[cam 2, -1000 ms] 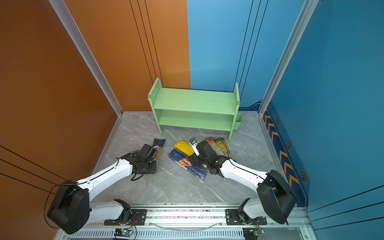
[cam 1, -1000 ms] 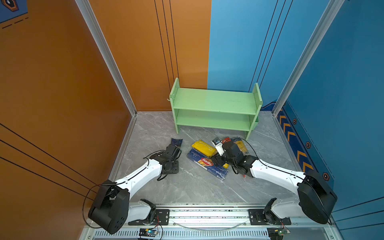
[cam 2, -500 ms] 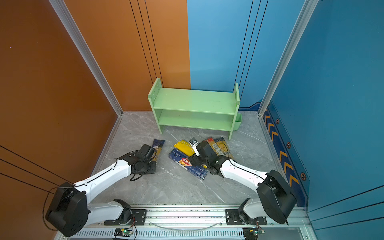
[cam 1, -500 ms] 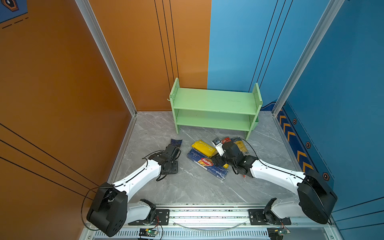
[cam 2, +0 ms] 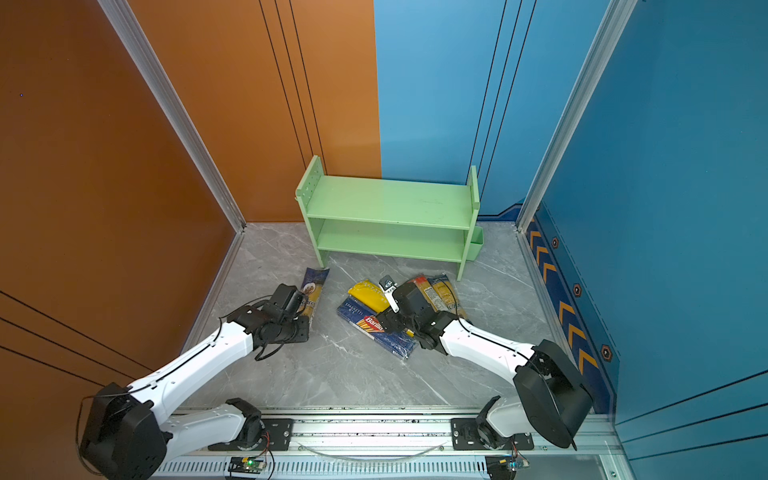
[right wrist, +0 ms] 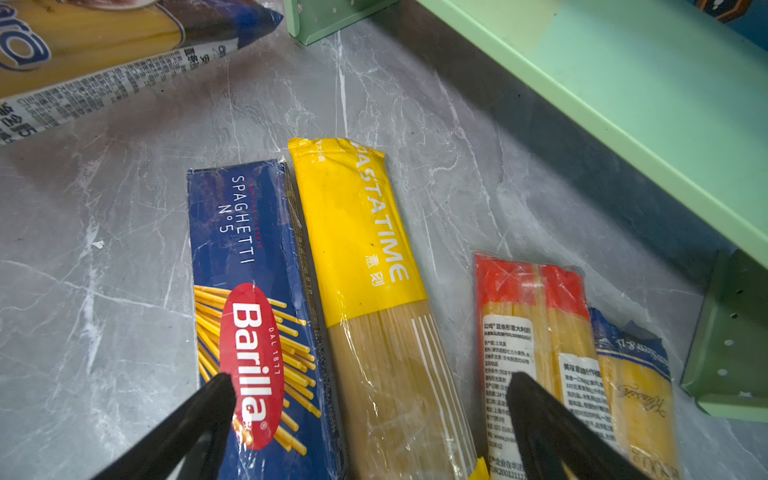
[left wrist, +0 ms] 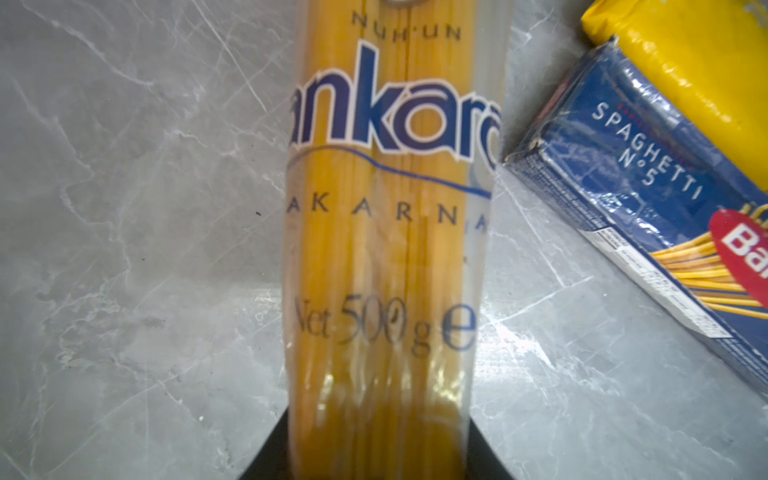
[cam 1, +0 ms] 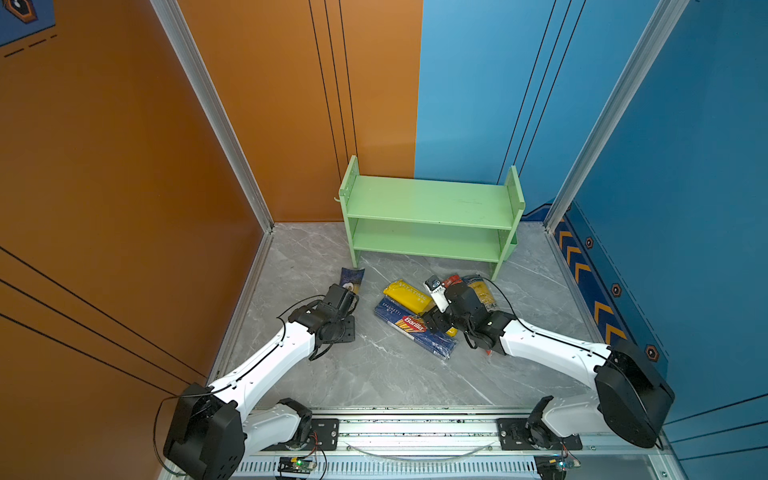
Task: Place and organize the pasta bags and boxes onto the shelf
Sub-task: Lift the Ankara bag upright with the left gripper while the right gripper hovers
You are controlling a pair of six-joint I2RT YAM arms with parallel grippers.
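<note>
The blue-and-yellow Ankara pack point(left wrist: 390, 249) is pinched near one end by the left hand point(left wrist: 376, 461), whose black fingers point(left wrist: 266, 461) press in on both long sides of it in the left wrist view. From that grip the pack runs straight out over the grey marble table point(cam 1: 374, 374), and in both top views its dark blue far end points toward the left front leg of the shelf point(cam 1: 428, 199). The held end of the pack is lifted off the table. The right hand point(right wrist: 370, 382) is spread wide and low over the other packs, gripping none of them. One finger point(right wrist: 199, 415) hangs over the outer edge of the dark blue Barilla box point(right wrist: 249, 291), and the other is over the red-ended pack point(right wrist: 536, 316). The yellow Pastatime bag point(right wrist: 361, 249) lies lengthwise in the gap between the fingers. The box and the yellow bag lie side by side and touching, slanted on the table in front of the shelf. The red-ended pack is a little apart from the yellow bag. A second blue-and-yellow pack point(right wrist: 636, 382) lies against its far side, near the right front leg of the shelf. The pale green shelf stands at the back of the table against the wall, with the other four packs on the table in front of it.
</note>
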